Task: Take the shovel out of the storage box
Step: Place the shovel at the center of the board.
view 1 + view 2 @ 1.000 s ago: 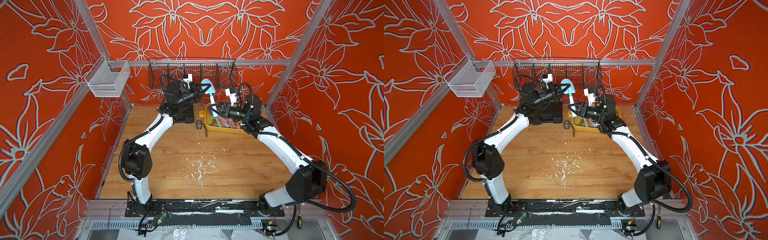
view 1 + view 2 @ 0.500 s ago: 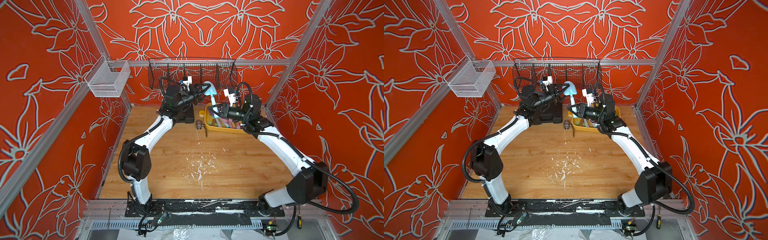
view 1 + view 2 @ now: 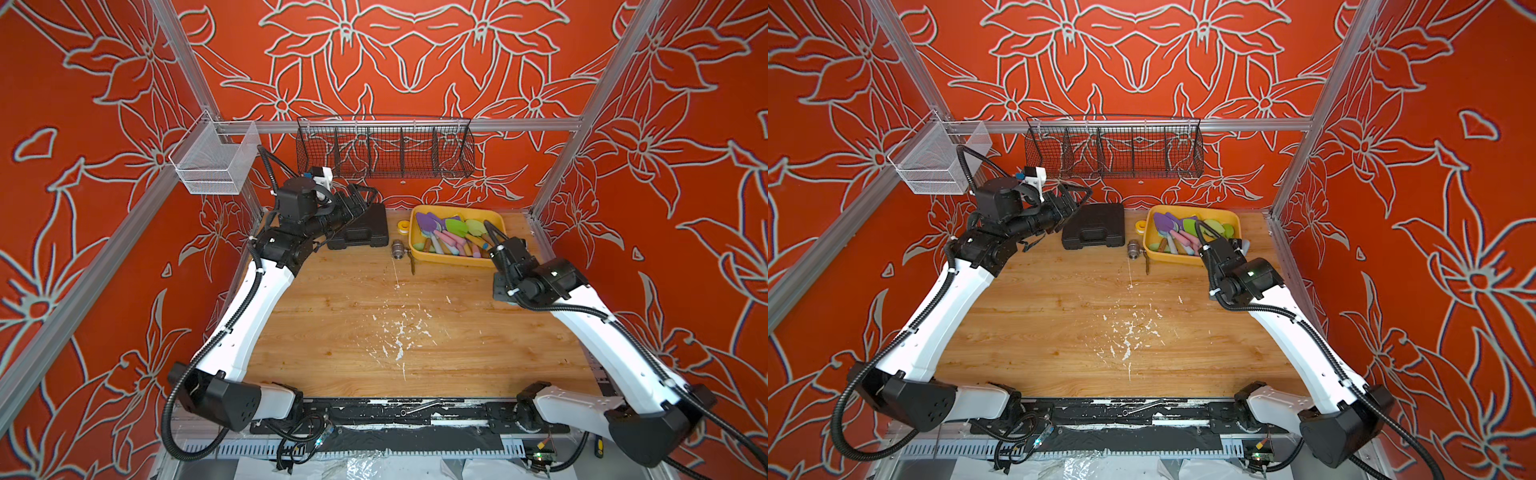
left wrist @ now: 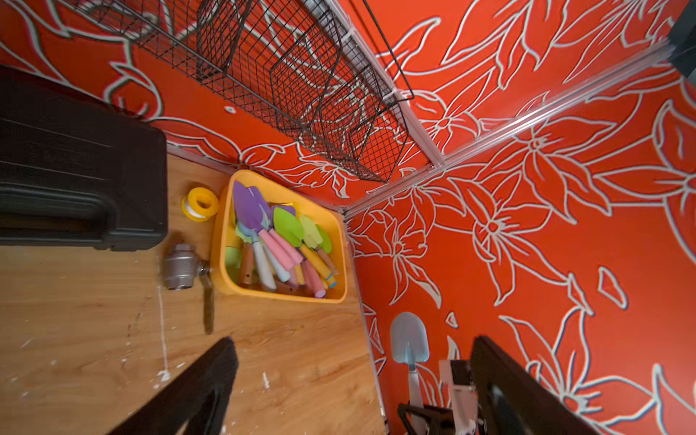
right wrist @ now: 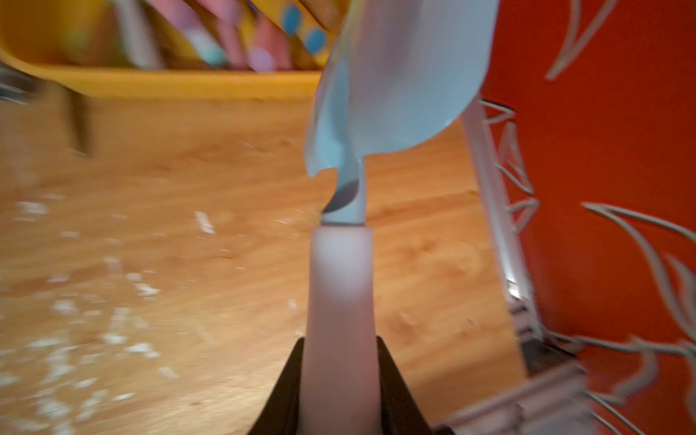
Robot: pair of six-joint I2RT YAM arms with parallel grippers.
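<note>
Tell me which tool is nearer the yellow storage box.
Right. The right tool, shut on the blue shovel, sits just in front of the storage box's right end. The left tool hangs open above the black case, farther off past the box's other end.

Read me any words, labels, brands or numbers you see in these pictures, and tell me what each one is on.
None: no text is readable in any view.
Black tool case: no label visible.
Metal valve: any cast marks are too blurred to read.
Storage box and blue shovel: plain.
</note>
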